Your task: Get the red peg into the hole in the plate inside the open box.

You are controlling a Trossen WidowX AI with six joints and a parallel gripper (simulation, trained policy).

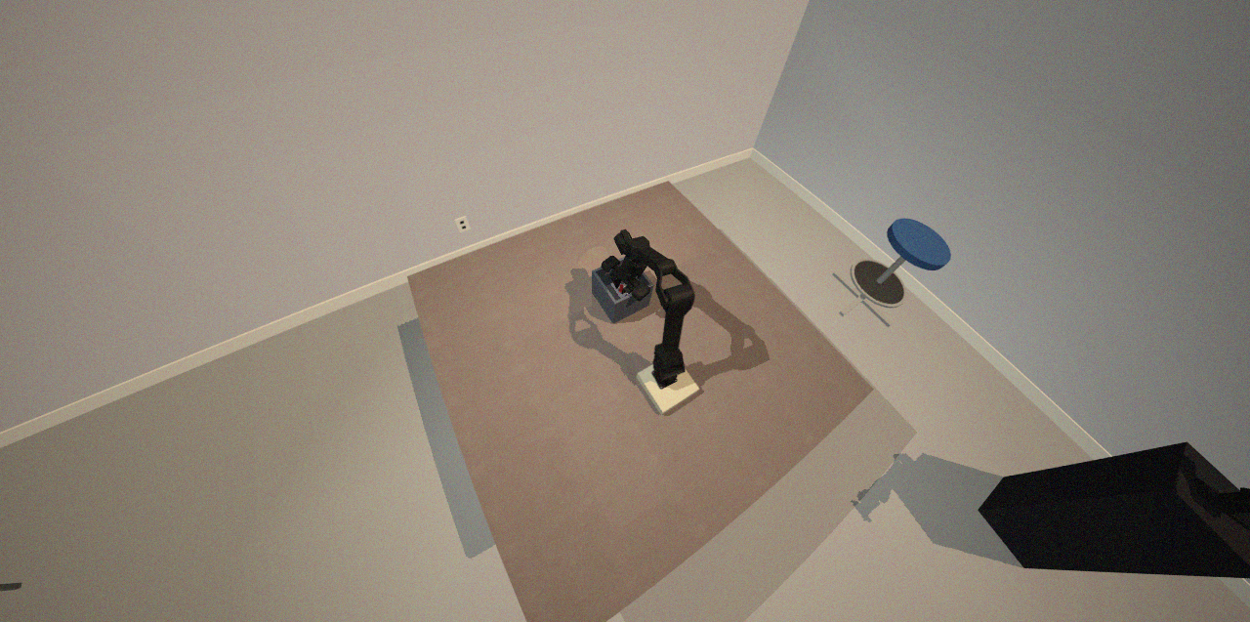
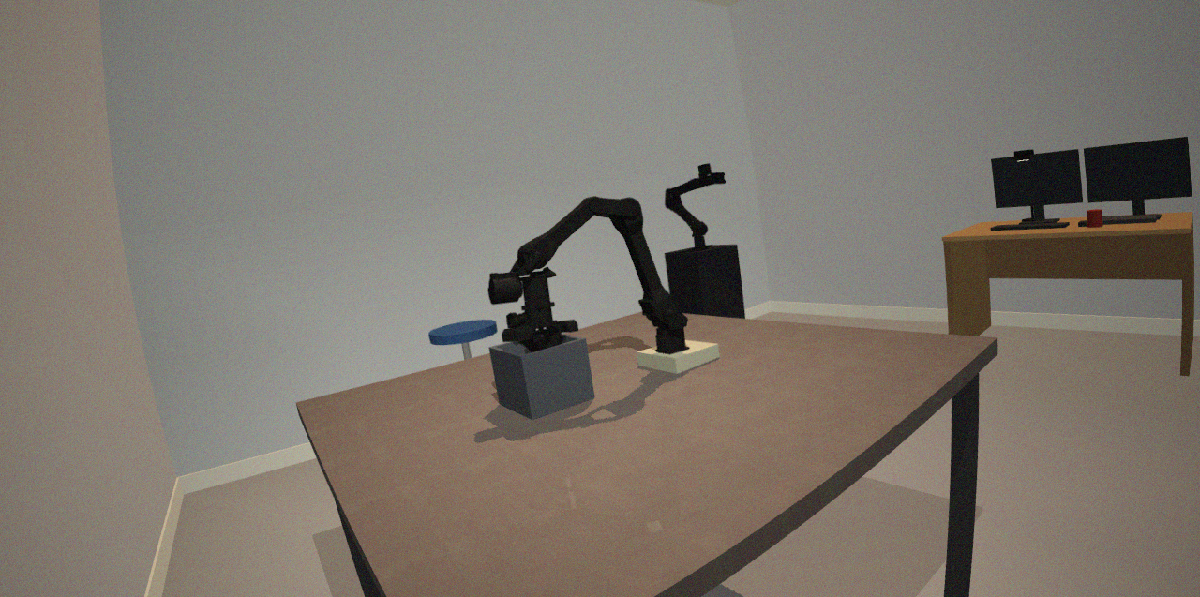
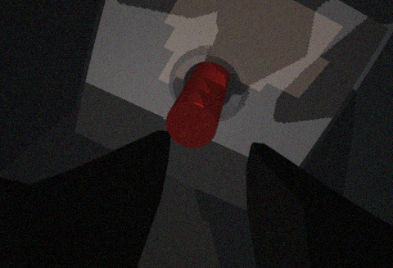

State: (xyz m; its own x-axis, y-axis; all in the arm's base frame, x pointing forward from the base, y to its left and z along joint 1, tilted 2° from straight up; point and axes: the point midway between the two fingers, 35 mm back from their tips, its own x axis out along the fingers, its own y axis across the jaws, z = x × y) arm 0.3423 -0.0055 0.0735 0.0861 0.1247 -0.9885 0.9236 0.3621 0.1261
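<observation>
The dark grey open box stands on the table. The pale plate lies at its bottom, with a grey ring around the hole. The red peg has its far end at the hole and its near end towards the wrist camera. It looks slanted in the wrist view; how deep it sits cannot be told. My gripper reaches down into the box. Its fingers stand apart, one on each side below the peg's near end in the wrist view, with nothing gripped. The exterior view does not show the fingertips or the peg.
The box walls surround my fingers. The arm's cream base stands on the brown table. Off the table are a blue stool and a black pedestal.
</observation>
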